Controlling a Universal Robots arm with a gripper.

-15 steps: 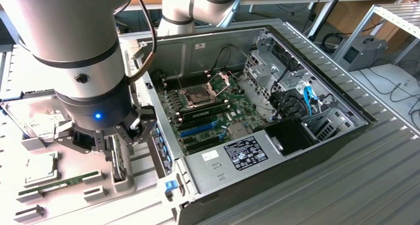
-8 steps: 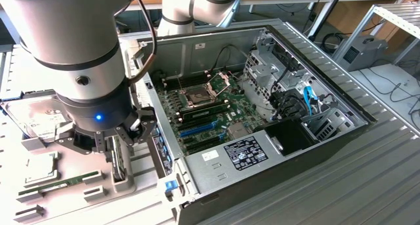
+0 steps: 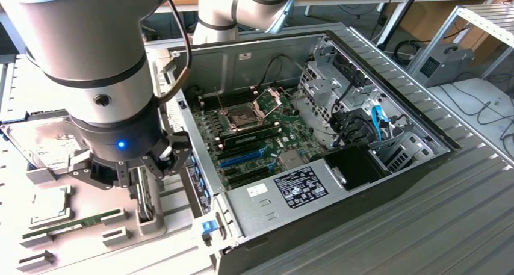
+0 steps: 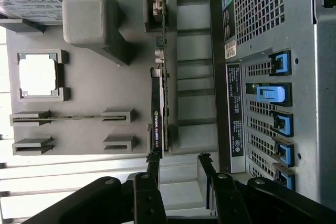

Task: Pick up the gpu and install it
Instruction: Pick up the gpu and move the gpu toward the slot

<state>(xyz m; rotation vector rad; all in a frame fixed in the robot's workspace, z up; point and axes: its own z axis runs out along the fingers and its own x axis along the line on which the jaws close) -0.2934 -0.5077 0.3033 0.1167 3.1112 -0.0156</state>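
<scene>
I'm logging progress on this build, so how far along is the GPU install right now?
Done: nothing yet; the gpu stands on edge on the gray tray, outside the computer case. In hand: the open pincer hovers over the card, not gripping it. Left: lifting the card and seating it in the case; the blue slots hold no card.

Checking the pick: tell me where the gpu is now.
The gpu stands on edge in the holder, at the exterior view's lower left beside the computer case, under the open end effector.
</scene>
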